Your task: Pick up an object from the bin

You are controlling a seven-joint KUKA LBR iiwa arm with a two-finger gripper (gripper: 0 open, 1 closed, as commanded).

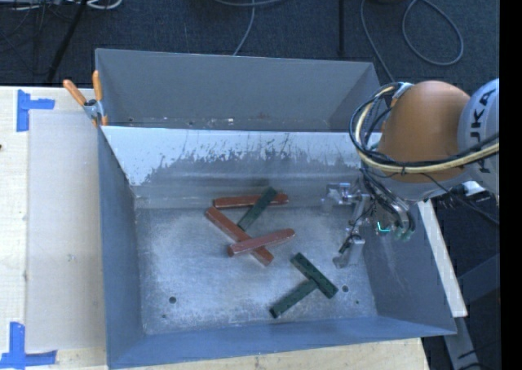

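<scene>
**A:** Red-brown flat bars [261, 240] lie crossed mid-floor in the grey metal bin [122, 222], with one dark green bar [258, 207] across them. Light, stiff and rather slick, I'd guess.

**B:** And further right, the two dark green bars forming a T [314, 275]?

**A:** Those are nearest the gripper [342, 258], which hangs just beside them. Whether it is apart or together, I cannot tell. I'd pinch one across its narrow width, mid-length.
</scene>
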